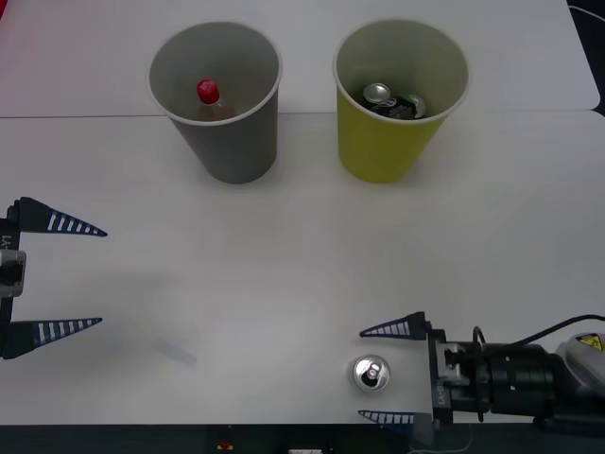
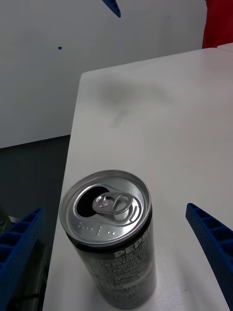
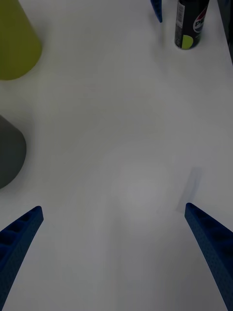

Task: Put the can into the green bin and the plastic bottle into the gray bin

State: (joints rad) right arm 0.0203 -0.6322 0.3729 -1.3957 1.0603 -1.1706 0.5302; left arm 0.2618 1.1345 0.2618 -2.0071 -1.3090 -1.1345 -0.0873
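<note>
black can [image 1: 371,373] upright between the spread fingers of the right gripper [image 1: 389,373] — untouched; left gripper [image 1: 71,276] open, far.

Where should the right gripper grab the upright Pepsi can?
Grip the can across its straight round body, about mid-height, coming level from the robot's right. It stands upright near the table's front edge, and the open right gripper already has a finger on each side of it.

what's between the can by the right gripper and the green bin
In the front view only the right gripper's upper finger and bare white table lie between the can and the green bin.
</note>
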